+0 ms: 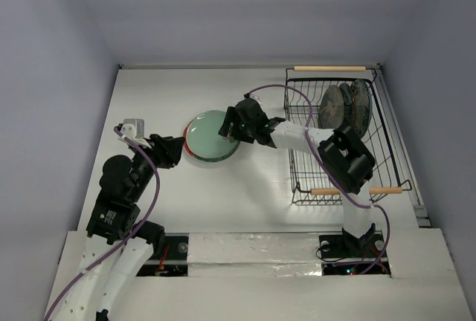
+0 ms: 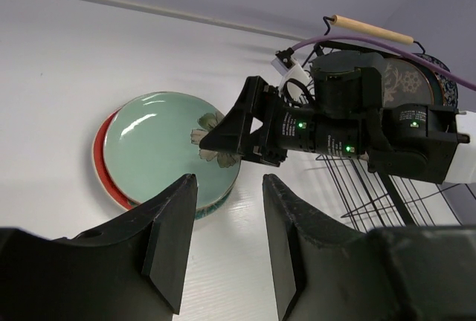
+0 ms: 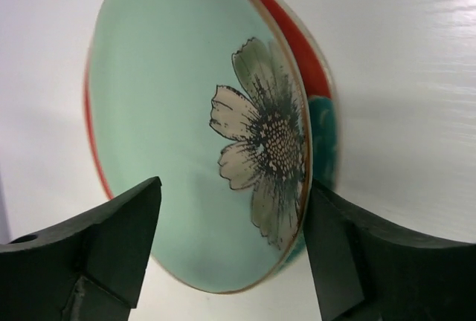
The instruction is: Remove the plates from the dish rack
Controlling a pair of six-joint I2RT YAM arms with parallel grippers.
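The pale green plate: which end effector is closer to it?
Right. The right end effector straddles the pale green plate's rim, a finger on each side, jaws open. The left end effector sits just off the opposite edge, holding nothing.

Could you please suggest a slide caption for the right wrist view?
Right tool, open, straddles the edge of a round pale green flower-printed plate stacked on a round red plate.

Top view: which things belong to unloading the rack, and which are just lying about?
Job:
rack
plates standing in it
green plate, lying on the red plate
right claw, open at the green plate's rim
left claw, open, empty

Just there:
purple cables
silver tape along the near edge
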